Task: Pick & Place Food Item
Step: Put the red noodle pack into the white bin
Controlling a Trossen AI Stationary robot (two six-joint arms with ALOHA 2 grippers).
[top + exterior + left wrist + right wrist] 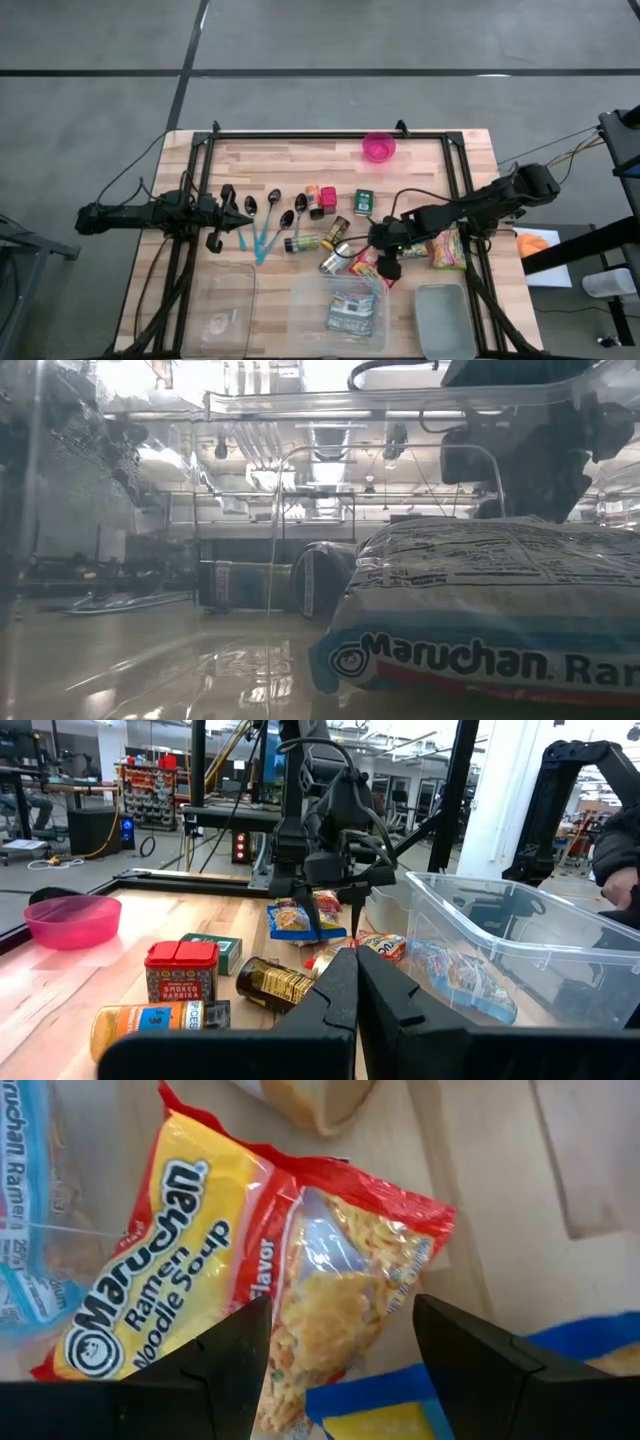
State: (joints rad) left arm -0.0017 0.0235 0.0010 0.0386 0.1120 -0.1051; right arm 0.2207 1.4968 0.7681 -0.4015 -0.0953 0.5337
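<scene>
A red and yellow ramen noodle packet (200,1270) lies flat on the wooden table (290,160), just beyond the far edge of a clear bin (335,310). My right gripper (340,1365) hangs open above the packet's end, slanting down, one finger on each side of it and touching nothing. From across the table, the left wrist view shows this gripper (340,910) over the packet (365,948). A blue ramen packet (350,312) lies in the clear bin. My left gripper (245,215) waits shut at the table's left.
Spice jars (320,198), a can (335,230) and spoons (270,215) lie left of the packet. Snack bags (447,248) lie to its right. A pink bowl (378,148) stands at the far edge. A second clear bin (215,310) and a grey bin (445,320) sit near the front.
</scene>
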